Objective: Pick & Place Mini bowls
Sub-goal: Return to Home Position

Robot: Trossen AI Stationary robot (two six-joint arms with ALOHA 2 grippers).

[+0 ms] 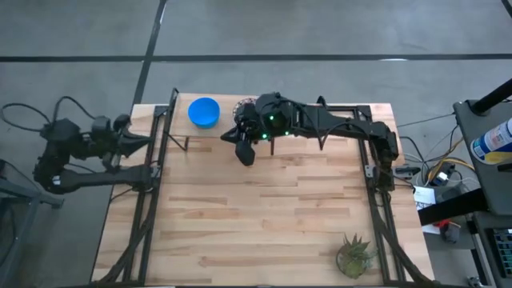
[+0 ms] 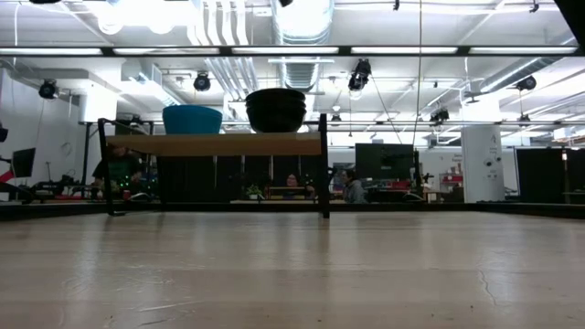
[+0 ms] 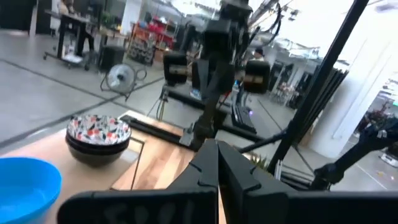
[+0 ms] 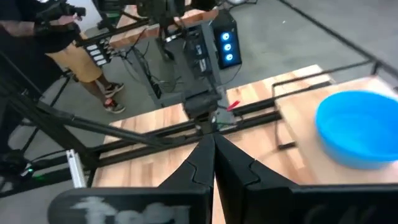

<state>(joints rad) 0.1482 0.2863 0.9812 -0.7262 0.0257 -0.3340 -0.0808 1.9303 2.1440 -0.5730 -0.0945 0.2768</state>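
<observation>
You are looking at a shelf (image 1: 272, 108) standing along the far edge of the wooden table (image 1: 264, 216), and both bowl groups are sitting on its board.

1. The blue mini bowls (image 1: 204, 112) are resting at the shelf's left end. They are showing as a single blue shape from above and from table level (image 2: 192, 119), so the number nested cannot be told.
2. The patterned mini bowls (image 3: 98, 132) are sitting on the shelf just beside the blue ones, toward its right end. They are nested one inside another and are appearing dark from table level (image 2: 276, 110). From above, the right arm is covering most of them.
3. The right gripper (image 1: 245, 152) is hanging over the table just in front of the shelf, near the patterned bowls and clear of them. Its fingers are lying pressed together with nothing between them (image 4: 213, 142).
4. The left gripper (image 1: 146, 141) is sitting just off the shelf's left end, at the table's side. Its fingers are likewise meeting tip to tip and holding nothing (image 3: 217, 149).
5. A small potted plant (image 1: 354, 254) is standing well apart from the shelf, at the near edge on the right arm's side.
6. A person in tan shorts (image 4: 65, 43) is standing on the floor beyond the table's left side, toward the near end.
</observation>
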